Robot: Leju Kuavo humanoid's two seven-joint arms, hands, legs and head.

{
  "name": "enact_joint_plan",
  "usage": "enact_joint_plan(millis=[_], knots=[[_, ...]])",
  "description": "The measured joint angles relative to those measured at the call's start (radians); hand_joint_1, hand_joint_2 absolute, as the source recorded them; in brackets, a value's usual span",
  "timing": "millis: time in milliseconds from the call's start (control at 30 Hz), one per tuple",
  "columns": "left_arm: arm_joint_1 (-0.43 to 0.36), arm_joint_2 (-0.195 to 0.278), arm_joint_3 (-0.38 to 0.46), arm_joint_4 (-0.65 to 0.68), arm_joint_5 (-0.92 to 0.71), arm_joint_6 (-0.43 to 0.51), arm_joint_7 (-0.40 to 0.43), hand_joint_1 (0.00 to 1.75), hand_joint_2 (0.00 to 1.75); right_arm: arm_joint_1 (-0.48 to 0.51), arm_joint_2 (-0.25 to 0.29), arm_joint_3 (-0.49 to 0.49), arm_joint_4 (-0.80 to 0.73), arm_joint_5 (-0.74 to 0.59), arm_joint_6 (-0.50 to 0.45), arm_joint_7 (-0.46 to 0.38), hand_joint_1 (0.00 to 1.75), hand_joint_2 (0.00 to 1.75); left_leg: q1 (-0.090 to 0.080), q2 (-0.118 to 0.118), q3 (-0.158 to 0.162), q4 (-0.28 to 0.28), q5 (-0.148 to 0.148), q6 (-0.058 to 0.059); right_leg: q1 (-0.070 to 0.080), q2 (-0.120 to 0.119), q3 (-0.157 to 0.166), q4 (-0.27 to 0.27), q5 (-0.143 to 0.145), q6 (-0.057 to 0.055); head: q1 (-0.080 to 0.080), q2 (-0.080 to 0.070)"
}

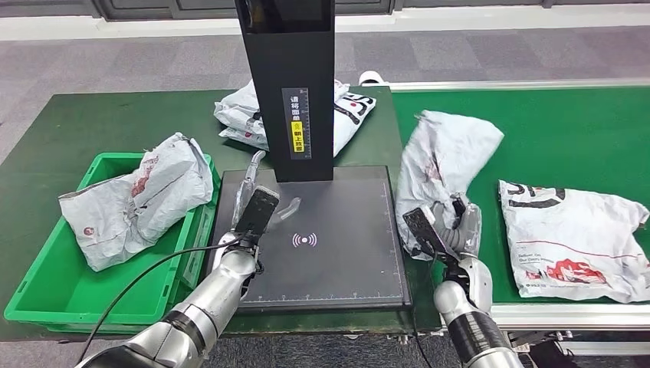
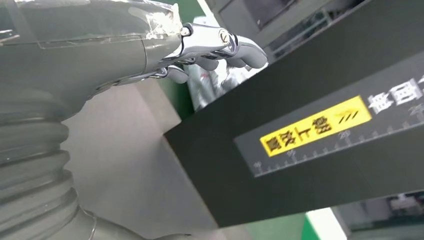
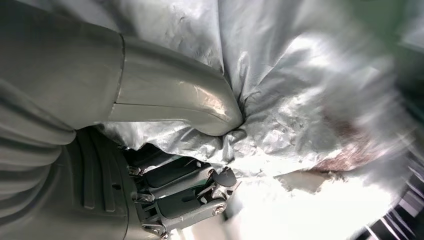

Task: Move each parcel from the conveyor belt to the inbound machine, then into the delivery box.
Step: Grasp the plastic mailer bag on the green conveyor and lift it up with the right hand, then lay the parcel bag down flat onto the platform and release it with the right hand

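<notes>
The grey parcel (image 1: 444, 165) in hand stands crumpled and partly upright at the near-left end of the conveyor belt (image 1: 567, 146), its lower edge reaching over the seam toward the inbound machine (image 1: 322, 238). The right robot hand (image 1: 452, 230) is clamped on its lower part; in the right wrist view the thumb (image 3: 200, 110) presses into the creased film while the fingers (image 3: 185, 192) curl beneath.

Step in hand, as judged: transfer from belt to machine, with the grip made and the carry not yet completed. The next move calls for a lift clear of the belt edge and a leftward sweep onto the black scan plate, label side toward the reader; the limp film may sag or drag across the seam.

The left robot hand (image 1: 257, 203) hovers over the plate's left part, fingers apart, holding nothing, near the machine's upright column (image 1: 295, 84).

Elsewhere: a second parcel (image 1: 575, 238) lies flat on the belt to the right; one parcel (image 1: 134, 199) rests in the green delivery box (image 1: 46, 295); another parcel (image 1: 245, 111) lies behind the column on the worktop (image 1: 77, 130).

Writing: the column carries white Chinese characters, a yellow label (image 2: 315, 126) with black characters and chevrons, and a ruler scale. The plate shows a wireless-signal emblem. The flat parcel bears red and black print, too small to read.
</notes>
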Motion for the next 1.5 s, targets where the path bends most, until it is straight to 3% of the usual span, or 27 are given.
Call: enact_joint_plan(millis=[200, 433, 633, 900, 933, 1033, 1067, 1267, 1500], knots=[[0.008, -0.004, 0.023, -0.04, 0.033, 0.016, -0.044, 0.0, 1.75, -0.016, 0.041, 0.1, -0.141, -0.091, 0.012, -0.125, 1.75, 1.75, 0.0, 0.0, -0.001, 0.0, 0.0, 0.0, 0.0, 0.0, 0.0, 0.0, 0.0, 0.0, 0.0, 0.0], [0.031, -0.003, 0.022, -0.115, 0.072, 0.046, -0.047, 0.0, 1.75, -0.072, 0.099, 0.243, -0.032, -0.166, 0.045, -0.148, 1.75, 1.75, 0.0, -0.002, -0.001, 0.0, 0.001, 0.0, 0.0, -0.001, 0.0, 0.0, 0.0, 0.0, 0.0, 0.0], [0.042, -0.002, 0.011, -0.139, 0.105, 0.041, -0.048, 0.0, 1.75, -0.088, 0.113, 0.298, 0.063, -0.242, 0.251, -0.123, 1.75, 1.75, 0.0, -0.002, -0.002, 0.0, 0.001, 0.0, 0.0, -0.001, -0.001, 0.0, 0.0, 0.0, 0.0, 0.0], [0.034, 0.0, 0.009, -0.115, 0.133, 0.008, -0.047, 0.0, 1.75, -0.103, 0.115, 0.324, 0.109, -0.283, 0.368, -0.124, 1.75, 1.75, 0.0, -0.002, -0.002, 0.0, 0.001, -0.001, 0.0, -0.001, -0.001, 0.0, 0.0, 0.0, 0.0, 0.0], [0.029, 0.001, 0.009, -0.105, 0.132, 0.011, -0.047, 0.0, 1.75, -0.104, 0.114, 0.331, 0.114, -0.288, 0.4, -0.121, 1.45, 1.75, 0.0, -0.002, -0.002, 0.0, 0.001, -0.001, 0.0, -0.001, -0.001, 0.0, 0.0, 0.0, 0.0, 0.0], [0.012, 0.008, 0.009, -0.081, 0.127, 0.035, -0.047, 0.0, 1.75, -0.114, 0.114, 0.366, 0.138, -0.283, 0.501, -0.111, 0.14, 1.75, 0.0, -0.001, -0.002, 0.0, 0.001, -0.001, 0.0, -0.001, -0.001, 0.0, 0.0, 0.0, 0.0, 0.0], [0.006, 0.012, 0.01, -0.076, 0.13, 0.039, -0.047, 0.0, 1.75, -0.12, 0.113, 0.383, 0.151, -0.278, 0.533, -0.11, 0.0, 1.75, 0.001, -0.001, -0.002, 0.0, 0.001, -0.001, 0.0, -0.001, -0.001, 0.0, 0.0, 0.0, 0.0, 0.0], [-0.011, 0.029, 0.01, -0.063, 0.129, 0.04, -0.047, 0.0, 1.75, -0.155, 0.11, 0.494, 0.221, -0.275, 0.637, -0.169, 0.0, 1.75, 0.001, -0.001, -0.002, 0.0, 0.001, -0.001, 0.001, -0.001, -0.001, 0.0, 0.0, 0.0, 0.0, 0.0], [0.002, 0.032, 0.003, -0.099, 0.037, 0.144, -0.046, 0.0, 1.75, -0.188, 0.112, 0.511, 0.262, -0.369, 0.56, -0.277, 0.0, 1.75, 0.001, -0.002, -0.002, 0.0, 0.001, -0.001, 0.0, -0.001, -0.001, 0.0, 0.0, 0.0, 0.0, 0.0]])
